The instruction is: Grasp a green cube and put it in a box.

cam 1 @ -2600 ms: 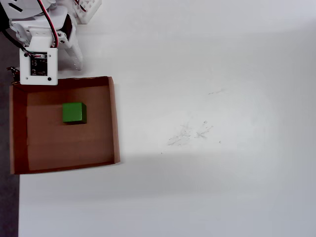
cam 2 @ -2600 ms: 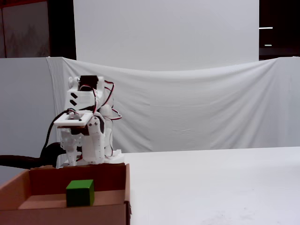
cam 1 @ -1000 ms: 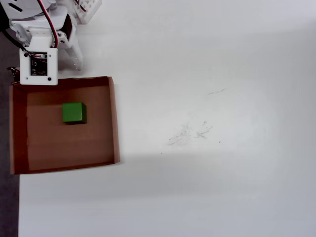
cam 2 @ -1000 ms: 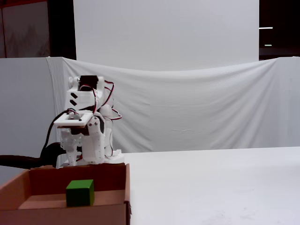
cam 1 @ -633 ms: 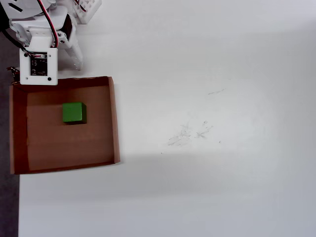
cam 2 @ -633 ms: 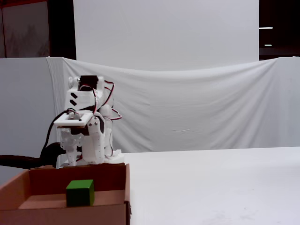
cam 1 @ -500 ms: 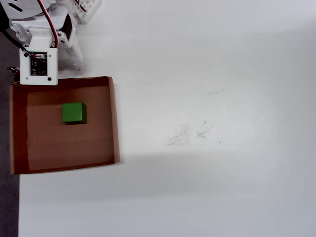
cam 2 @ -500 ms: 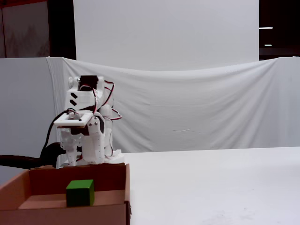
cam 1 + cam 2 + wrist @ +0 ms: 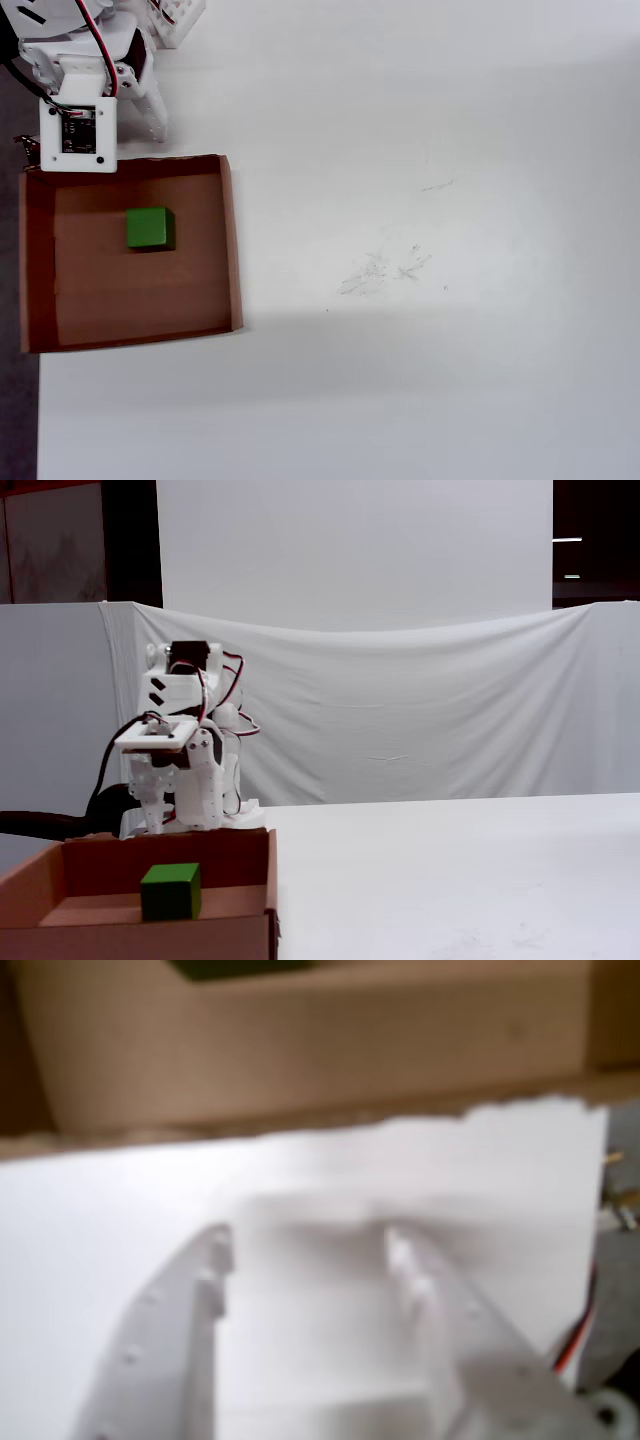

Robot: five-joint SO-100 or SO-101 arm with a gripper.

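The green cube (image 9: 150,228) rests flat on the floor of the brown cardboard box (image 9: 233,250), nearer the wall on the arm's side. The fixed view shows the cube (image 9: 170,891) behind the box's front wall (image 9: 150,940). My gripper (image 9: 305,1245) hovers over the white table just outside the box wall (image 9: 300,1050), open, its two white fingers spread with only table between them. It holds nothing and is apart from the cube. From overhead, the folded arm (image 9: 78,125) sits at the box's upper edge and mostly covers the fingers.
The arm's base (image 9: 185,780) stands behind the box at the table's left end. A dark strip (image 9: 15,400) marks the table's left edge. Faint scuff marks (image 9: 385,268) lie mid-table. A white cloth (image 9: 430,710) hangs behind.
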